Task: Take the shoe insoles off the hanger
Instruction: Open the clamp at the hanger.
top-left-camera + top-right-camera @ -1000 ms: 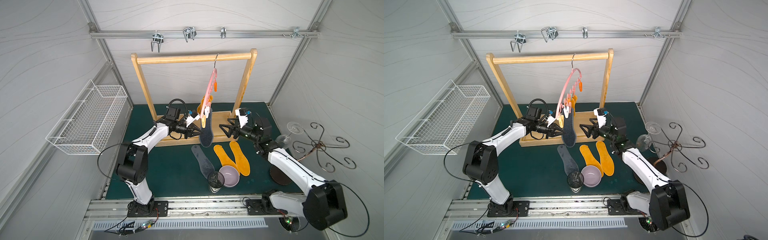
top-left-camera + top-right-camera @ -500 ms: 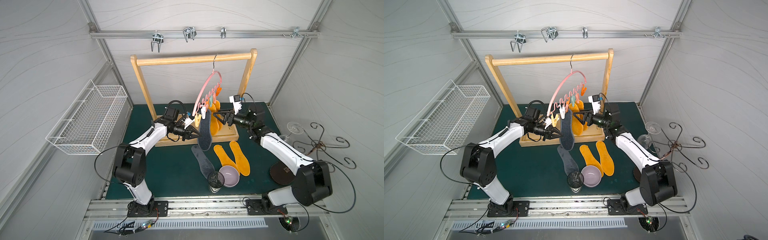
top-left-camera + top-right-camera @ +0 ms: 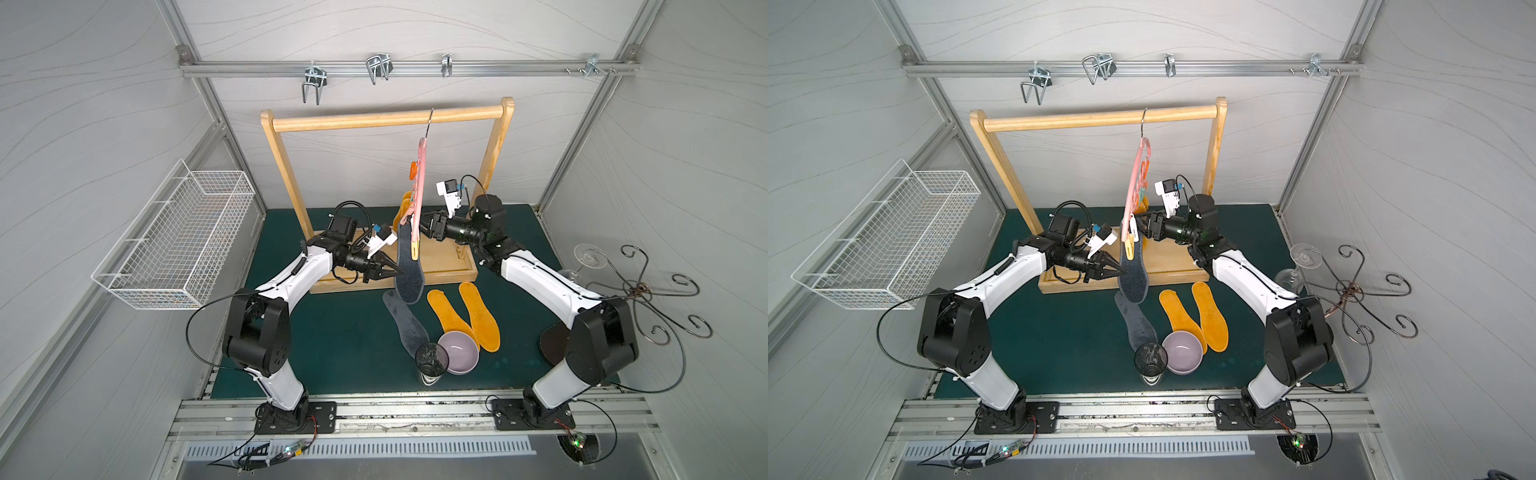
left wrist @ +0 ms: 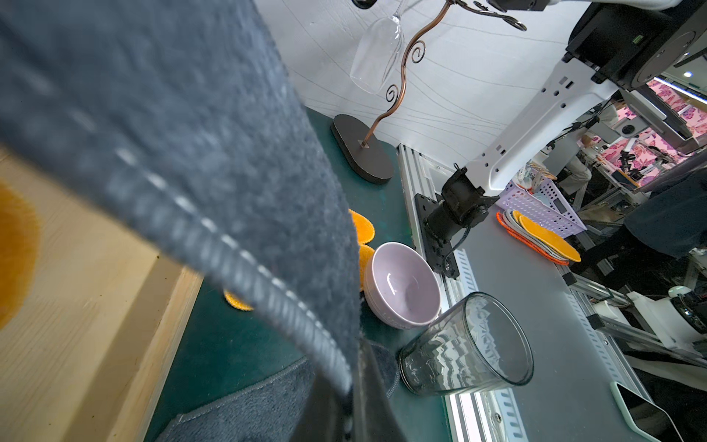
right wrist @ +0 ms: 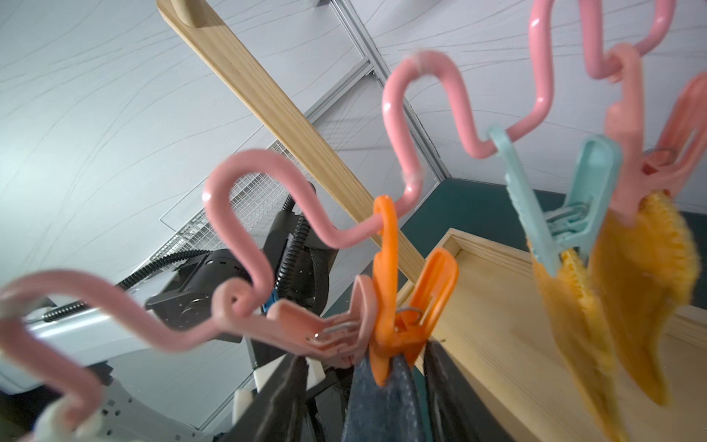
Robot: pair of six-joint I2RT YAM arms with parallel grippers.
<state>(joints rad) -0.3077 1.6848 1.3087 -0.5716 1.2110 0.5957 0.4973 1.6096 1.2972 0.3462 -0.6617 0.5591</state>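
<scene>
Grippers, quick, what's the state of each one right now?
Left gripper: closed on the edge of the hanging dark grey insole.
Right gripper: open, jaws either side of the orange clothespin.

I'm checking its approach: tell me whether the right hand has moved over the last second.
Yes. The right hand has moved back from the front edge of the wooden rack to over its base, reaching the clips on the pink hanger.

Both top views look down – wrist cameras hug the hanging insole [image 4: 191, 153].
</scene>
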